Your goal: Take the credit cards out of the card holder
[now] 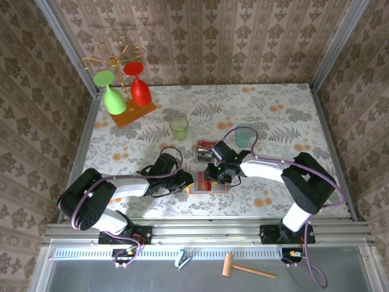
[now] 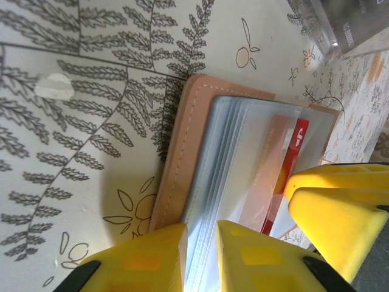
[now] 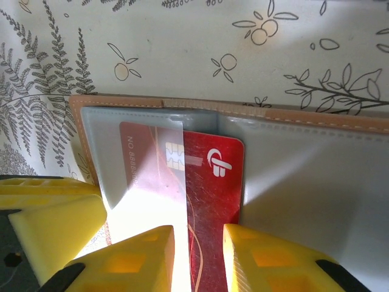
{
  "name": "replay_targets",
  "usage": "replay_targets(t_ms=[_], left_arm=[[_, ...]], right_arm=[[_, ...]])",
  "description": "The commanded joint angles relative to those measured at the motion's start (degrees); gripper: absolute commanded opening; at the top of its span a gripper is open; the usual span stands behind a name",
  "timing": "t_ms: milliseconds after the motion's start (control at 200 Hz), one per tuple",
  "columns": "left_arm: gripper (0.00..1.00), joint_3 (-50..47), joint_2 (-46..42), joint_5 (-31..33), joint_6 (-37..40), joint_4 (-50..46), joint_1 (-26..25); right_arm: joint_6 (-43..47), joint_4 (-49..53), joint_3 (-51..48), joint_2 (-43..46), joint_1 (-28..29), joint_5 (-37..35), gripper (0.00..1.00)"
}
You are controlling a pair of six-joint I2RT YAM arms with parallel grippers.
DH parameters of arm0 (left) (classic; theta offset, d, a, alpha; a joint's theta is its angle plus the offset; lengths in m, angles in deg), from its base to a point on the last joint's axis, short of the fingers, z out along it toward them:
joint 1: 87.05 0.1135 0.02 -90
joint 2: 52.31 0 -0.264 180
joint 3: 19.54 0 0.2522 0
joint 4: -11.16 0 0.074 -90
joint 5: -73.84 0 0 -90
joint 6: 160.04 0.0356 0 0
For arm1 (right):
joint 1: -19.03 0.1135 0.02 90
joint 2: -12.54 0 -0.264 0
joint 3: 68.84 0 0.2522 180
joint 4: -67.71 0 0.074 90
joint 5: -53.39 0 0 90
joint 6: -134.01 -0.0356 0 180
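Right claw [image 3: 199, 236] over glossy red card [image 3: 214, 182]

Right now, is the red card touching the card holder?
Touching. The right wrist view shows the red card partly tucked inside the card holder.

card holder [image 3: 304, 115] matt leather-like; red card [image 3: 213, 188] glossy scratched plastic

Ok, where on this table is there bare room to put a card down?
Bare cloth lies at the back right, behind the blue cup, and on the left between the glass rack and the left arm. The front middle is crowded: left fingers and right fingers meet at the card holder, with a clear box and the green cup behind.
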State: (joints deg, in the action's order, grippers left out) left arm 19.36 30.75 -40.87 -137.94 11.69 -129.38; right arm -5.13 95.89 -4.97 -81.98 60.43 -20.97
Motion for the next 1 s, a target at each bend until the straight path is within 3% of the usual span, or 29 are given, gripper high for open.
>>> replay_targets(t_ms=[0,230,570,995], left_arm=[[0.21,0.7,-1.8,0.3,1.2,-4.0,0.2],[0.2,4.7,-4.5,0.9,3.1,-8.8,0.1],[0.14,9.3,0.3,-1.1,4.2,-8.3,-1.6],[0.11,6.9,4.4,-0.9,3.6,-6.7,-2.0]], right_arm=[[1.2,1.6,1.0,2.3,-0.5,-1.8,0.27],[1.1,1.4,0.2,4.1,-0.8,-1.9,0.27],[0.2,-1.1,-2.3,4.6,-2.3,1.0,0.27],[-0.7,-5.8,-4.8,2.7,-3.7,5.1,0.27]])
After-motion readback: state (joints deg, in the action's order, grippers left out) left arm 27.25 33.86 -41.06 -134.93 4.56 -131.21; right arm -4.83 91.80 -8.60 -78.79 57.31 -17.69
